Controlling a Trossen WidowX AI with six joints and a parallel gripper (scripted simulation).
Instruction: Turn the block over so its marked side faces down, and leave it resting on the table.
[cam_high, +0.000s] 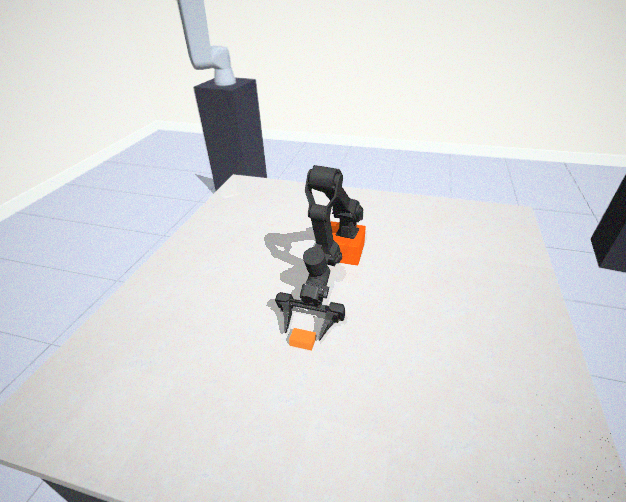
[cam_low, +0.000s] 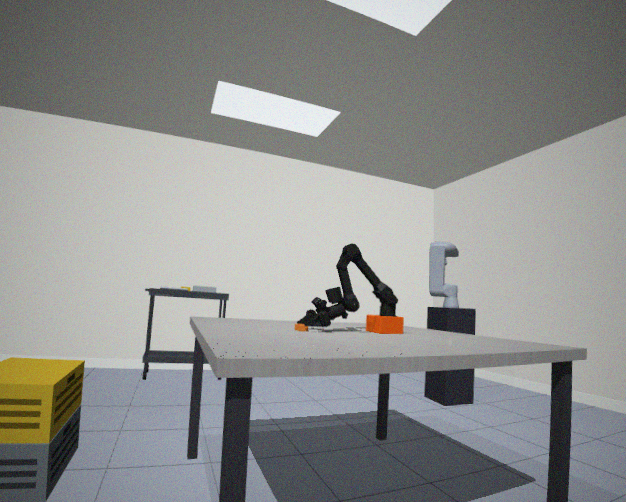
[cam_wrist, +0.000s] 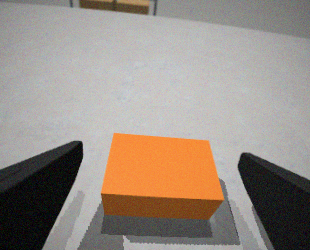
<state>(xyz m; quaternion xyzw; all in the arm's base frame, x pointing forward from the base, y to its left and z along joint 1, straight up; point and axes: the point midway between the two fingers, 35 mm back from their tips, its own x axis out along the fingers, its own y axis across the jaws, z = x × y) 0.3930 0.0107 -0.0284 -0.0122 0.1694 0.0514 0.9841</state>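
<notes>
A small orange block (cam_high: 301, 338) (cam_low: 300, 327) (cam_wrist: 161, 172) lies flat on the table (cam_high: 444, 339) with plain orange faces showing; no mark shows on its top or front. My gripper (cam_high: 304, 326) (cam_wrist: 163, 154) is open wide, low over the table, with one dark finger on each side of the block and clear gaps between the fingers and the block. The arm reaches forward from its orange base (cam_high: 350, 243) (cam_low: 384, 323).
A grey arm on a dark pedestal (cam_high: 229, 125) (cam_low: 450, 324) stands behind the table. A dark box (cam_high: 611, 235) is off the right side. In the exterior view a metal cart (cam_low: 185, 298) and a yellow crate (cam_low: 36, 392) stand on the floor to the left.
</notes>
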